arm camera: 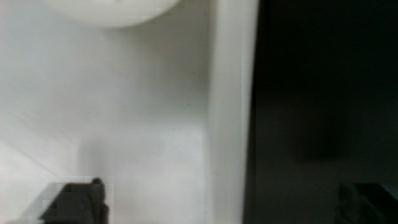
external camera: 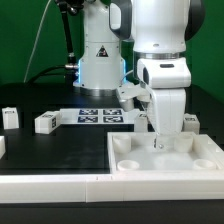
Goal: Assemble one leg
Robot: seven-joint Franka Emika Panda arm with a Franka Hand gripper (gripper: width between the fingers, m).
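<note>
The large white tabletop (external camera: 165, 165) lies flat at the exterior view's lower right, with round sockets in its corners. My gripper (external camera: 163, 138) hangs straight down over its far edge, just above the surface. In the wrist view my gripper (arm camera: 217, 205) is open and empty, with dark fingertips (arm camera: 71, 202) set wide apart. The tabletop's edge (arm camera: 160, 120) and the black table lie between them, and one socket (arm camera: 125, 8) shows. Small white legs lie loose: two at the left (external camera: 10, 117) (external camera: 45, 122) and two behind the tabletop at the right (external camera: 190, 122).
The marker board (external camera: 100, 115) lies on the black table in front of the robot's base (external camera: 100, 65). A white rail (external camera: 50, 185) runs along the front. Another white part (external camera: 2, 147) shows at the left edge.
</note>
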